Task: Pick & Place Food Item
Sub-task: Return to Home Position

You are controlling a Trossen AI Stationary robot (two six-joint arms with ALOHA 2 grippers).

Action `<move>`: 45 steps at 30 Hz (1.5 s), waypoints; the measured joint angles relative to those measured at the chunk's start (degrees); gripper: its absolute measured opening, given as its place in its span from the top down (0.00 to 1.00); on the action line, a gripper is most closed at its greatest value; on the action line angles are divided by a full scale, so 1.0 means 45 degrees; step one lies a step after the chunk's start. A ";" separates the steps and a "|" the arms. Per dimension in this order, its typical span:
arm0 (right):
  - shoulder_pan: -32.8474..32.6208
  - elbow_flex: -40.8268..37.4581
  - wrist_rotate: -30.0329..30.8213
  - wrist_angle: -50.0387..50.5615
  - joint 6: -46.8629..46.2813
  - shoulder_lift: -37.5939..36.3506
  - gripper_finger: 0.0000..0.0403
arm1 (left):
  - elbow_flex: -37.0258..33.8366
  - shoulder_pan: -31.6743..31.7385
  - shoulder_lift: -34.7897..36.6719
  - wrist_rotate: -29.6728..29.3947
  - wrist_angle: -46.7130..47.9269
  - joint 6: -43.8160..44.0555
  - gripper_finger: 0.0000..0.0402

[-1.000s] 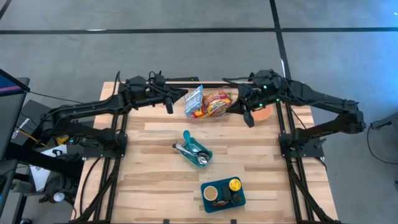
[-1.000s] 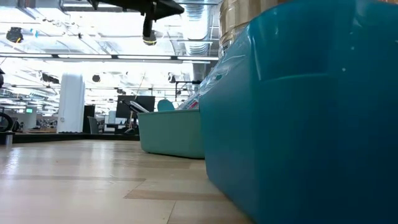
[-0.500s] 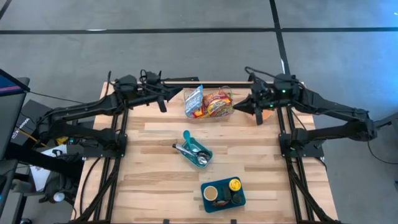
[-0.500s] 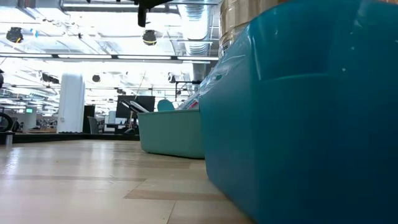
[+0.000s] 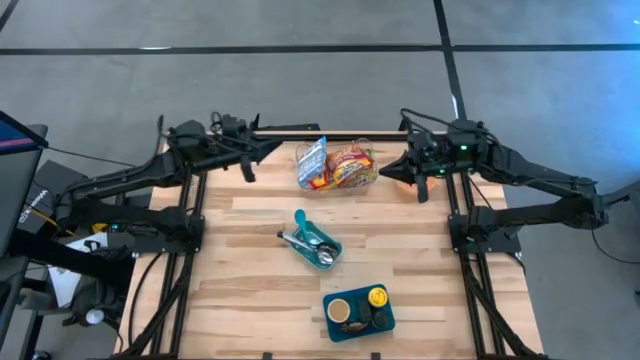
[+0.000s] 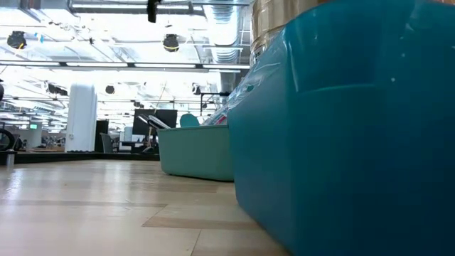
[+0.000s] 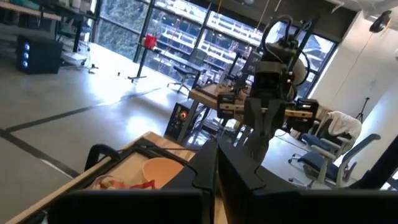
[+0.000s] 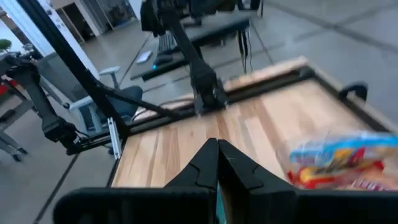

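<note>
Far edge of table (image 5: 250, 260), middle: transparent bin (image 5: 372, 152). Blue noodle pack (image 5: 313, 160) stands in the end nearer the left arm; red and orange packs (image 5: 350, 167) fill the rest.

Left pincer (image 5: 271, 148): raised above the table's far left part, tip pointing at the bin, clear of it with a gap between. Fingers pressed together, nothing held, as its wrist view shows.

Right pincer (image 5: 388, 172): on the bin's other side, raised well above its height, tip toward it, not touching. Fingers likewise closed flat on each other and empty.

The bin thus sits between the two tips, nearer the right one.

Orange bowl (image 7: 163, 169) by the right arm, next to the bin.

Nearer the front: teal tray of spoons (image 5: 338, 248), mid-table; second teal tray (image 5: 388, 322) with a cup at the front edge.
</note>
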State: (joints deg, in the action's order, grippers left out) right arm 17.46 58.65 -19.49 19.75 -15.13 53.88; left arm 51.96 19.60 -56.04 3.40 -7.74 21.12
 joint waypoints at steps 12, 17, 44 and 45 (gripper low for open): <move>0.1370 0.0005 0.0000 0.0216 0.0609 -0.2789 1.00 | 0.0000 0.0588 0.3378 -0.0088 0.2367 -0.0692 0.98; 0.1776 0.0005 0.0014 0.1014 0.0698 -0.4083 1.00 | 0.0000 0.0796 0.4645 -0.0088 0.2838 -0.0714 0.98; 0.1903 0.0019 0.0422 0.3555 0.0227 -0.9210 1.00 | 0.0010 0.0927 0.9281 -0.1371 0.6290 -0.0741 0.98; 0.1903 0.0019 0.0448 0.3625 0.0232 -0.9340 1.00 | 0.0010 0.0927 0.9389 -0.1454 0.6412 -0.0742 0.98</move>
State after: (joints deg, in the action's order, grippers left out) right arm 26.02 58.74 -17.47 36.06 -14.09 11.85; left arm 52.01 23.77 -13.79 -3.14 21.12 17.78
